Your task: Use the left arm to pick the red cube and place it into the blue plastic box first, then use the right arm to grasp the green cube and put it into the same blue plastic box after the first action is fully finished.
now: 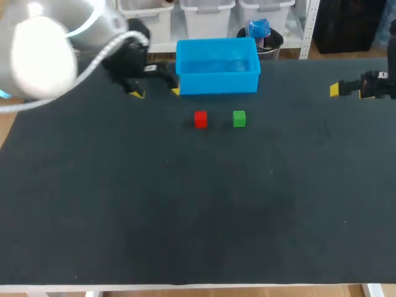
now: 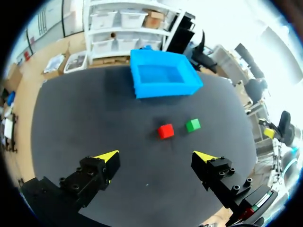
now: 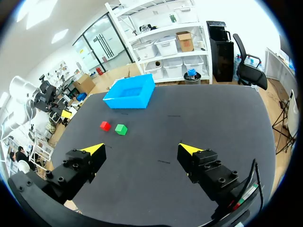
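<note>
1. Left claw (image 2: 156, 158) hung released, its yellow-tipped fingers spread wide with nothing between them. From overhead it sat just beside the front left corner of the blue plastic box (image 1: 216, 81).
2. The red cube (image 1: 200, 119) lay on the dark table (image 1: 185, 216), in front of the box and apart from it, with nothing touching it.
3. The green cube (image 1: 239, 119) lay just beside the red one, to its right, with a small gap between them.
4. The right claw (image 3: 141, 150) was released and empty too, at the table's far right, well apart from both cubes.
5. The first step seemed not yet begun: both cubes were on the table and the box looked empty. Next, the left claw would likely need to come over the red cube, lower with a finger on either side and clench, without nudging the green neighbour.
6. The head view showed both yellow tips of the right claw, and the right wrist view showed them spread apart. The left wrist view showed the red cube ahead of the left claw, roughly in line with the gap between its fingers.
</note>
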Available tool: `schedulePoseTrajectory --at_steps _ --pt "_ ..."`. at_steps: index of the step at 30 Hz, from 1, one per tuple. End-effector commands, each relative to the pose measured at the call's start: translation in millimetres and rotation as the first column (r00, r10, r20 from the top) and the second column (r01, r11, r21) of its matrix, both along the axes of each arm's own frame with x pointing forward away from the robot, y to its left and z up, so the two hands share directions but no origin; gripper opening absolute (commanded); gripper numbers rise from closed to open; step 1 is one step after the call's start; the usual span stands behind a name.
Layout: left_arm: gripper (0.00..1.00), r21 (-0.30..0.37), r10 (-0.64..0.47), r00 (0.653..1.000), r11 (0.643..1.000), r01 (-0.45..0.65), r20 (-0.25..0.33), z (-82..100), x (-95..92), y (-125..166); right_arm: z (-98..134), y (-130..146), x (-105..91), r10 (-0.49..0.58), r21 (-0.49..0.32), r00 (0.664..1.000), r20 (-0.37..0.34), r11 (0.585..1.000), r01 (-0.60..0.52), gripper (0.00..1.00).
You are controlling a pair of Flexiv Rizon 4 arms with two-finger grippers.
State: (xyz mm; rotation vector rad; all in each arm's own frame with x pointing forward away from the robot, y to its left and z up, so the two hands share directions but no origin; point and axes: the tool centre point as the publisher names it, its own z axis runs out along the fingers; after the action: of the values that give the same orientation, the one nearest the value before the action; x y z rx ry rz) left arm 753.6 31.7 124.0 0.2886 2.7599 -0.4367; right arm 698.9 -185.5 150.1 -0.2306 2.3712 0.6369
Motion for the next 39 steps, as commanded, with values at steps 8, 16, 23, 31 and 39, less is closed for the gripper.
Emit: schedulePoseTrajectory --at_steps 8,16,23,31,39 --pt "1.00 0.166 0.096 0.993 0.983 -0.083 -0.069 -10.7 32.4 -37 0 0 0.6 0.000 -0.001 1.000 -0.001 1.000 0.000 1.00" --pt "1.00 0.166 0.096 0.993 0.983 -0.083 -0.069 -10.7 32.4 -37 0 0 0.6 0.000 -0.001 1.000 -0.001 1.000 0.000 1.00" --pt "1.00 0.166 0.096 0.993 0.983 -0.083 -0.069 -10.7 32.4 -37 0 0 0.6 0.000 -0.001 1.000 -0.001 1.000 0.000 1.00" --pt "1.00 0.215 0.153 0.984 0.968 -0.131 -0.089 -32.1 34.5 -57 0 0 0.6 0.000 -0.001 1.000 -0.001 1.000 0.000 1.00" --pt "1.00 0.233 0.192 0.977 0.958 -0.166 -0.091 -60.5 39.1 -78 0 0 0.6 0.000 -0.001 1.000 -0.001 1.000 0.000 1.00"
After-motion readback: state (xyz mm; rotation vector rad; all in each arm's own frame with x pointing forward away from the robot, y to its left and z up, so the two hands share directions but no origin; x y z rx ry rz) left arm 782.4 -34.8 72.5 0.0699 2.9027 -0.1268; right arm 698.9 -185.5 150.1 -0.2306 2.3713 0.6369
